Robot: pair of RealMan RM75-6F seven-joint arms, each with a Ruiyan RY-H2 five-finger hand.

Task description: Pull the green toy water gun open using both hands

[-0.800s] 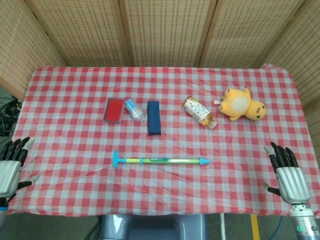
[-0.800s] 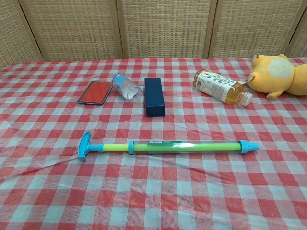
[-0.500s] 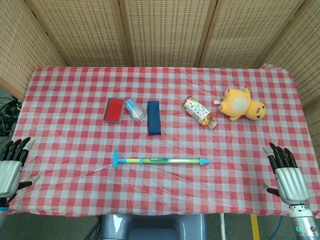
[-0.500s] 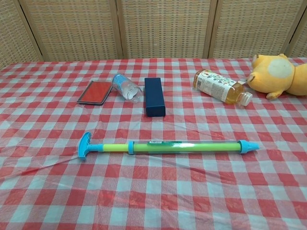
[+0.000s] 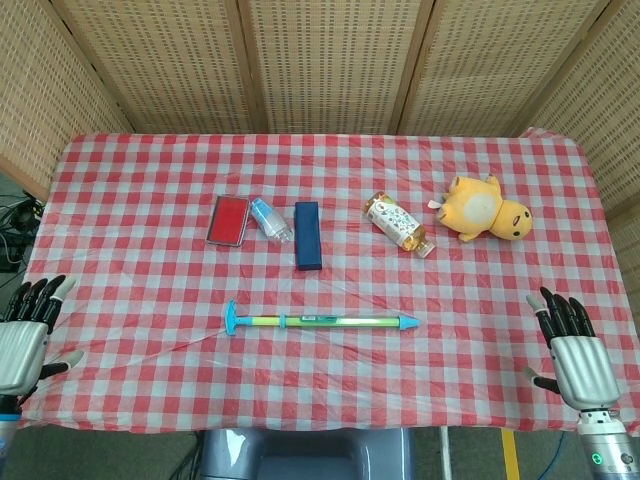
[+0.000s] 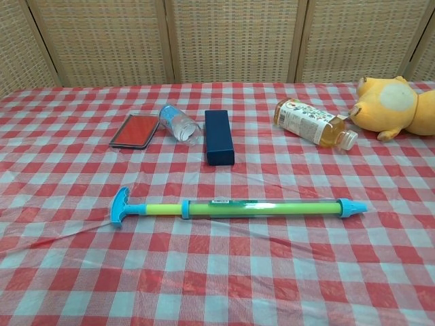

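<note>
So the green toy water gun [image 5: 320,321] is just lying flat across the near middle of the checkered tablecloth [image 5: 140,230], blue T-handle [image 6: 121,206] pointing to the robot's left, nozzle to the right. Nobody's touching it. Left hand [image 5: 25,340] and right hand [image 5: 572,355] sit way out at the two near corners, fingers spread, holding nothing. Behind the gun: a red case [image 5: 228,219], small bottle [image 5: 270,219], navy box [image 5: 308,235], tea bottle [image 5: 399,224], yellow plush [image 5: 485,208].
</note>
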